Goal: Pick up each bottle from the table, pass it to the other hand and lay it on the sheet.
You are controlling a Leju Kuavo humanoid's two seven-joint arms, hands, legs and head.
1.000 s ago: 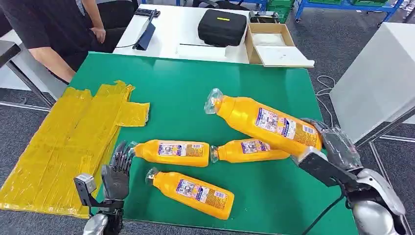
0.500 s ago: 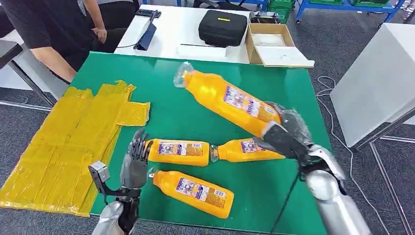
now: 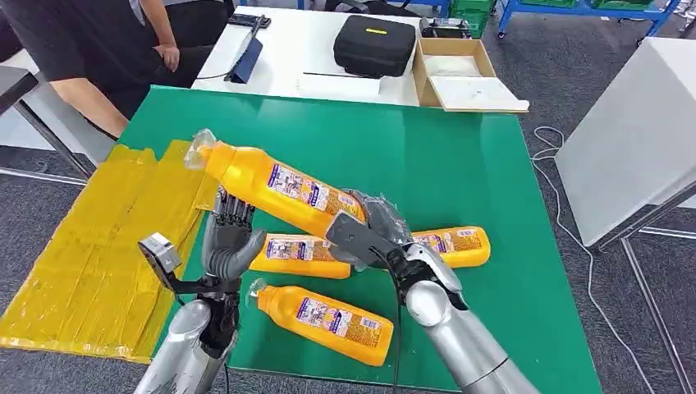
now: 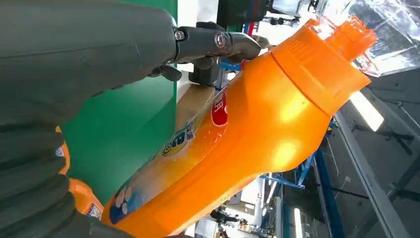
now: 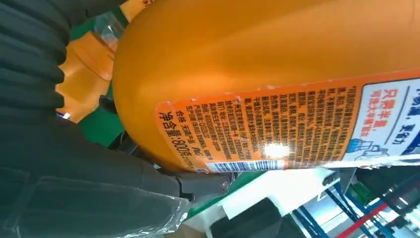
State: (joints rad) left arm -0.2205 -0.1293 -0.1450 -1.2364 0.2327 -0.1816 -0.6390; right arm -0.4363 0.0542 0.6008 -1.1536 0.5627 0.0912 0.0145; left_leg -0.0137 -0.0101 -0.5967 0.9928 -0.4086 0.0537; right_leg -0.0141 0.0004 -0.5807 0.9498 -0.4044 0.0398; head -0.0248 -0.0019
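Two hands meet mid-bench: left hand [image 3: 228, 243] spread, fingers apart under the lifted bottle [image 3: 271, 186]; right hand [image 3: 371, 234] clamps its base. Left wrist view catches the cap [image 4: 327, 59]; right wrist view, the label [image 5: 292, 129].

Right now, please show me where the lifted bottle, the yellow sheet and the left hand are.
lifted bottle [image 3: 271, 187], head view, on its orange body near the label.
yellow sheet [image 3: 98, 246], head view, on its flat middle.
left hand [image 3: 228, 242], head view, on the palm.
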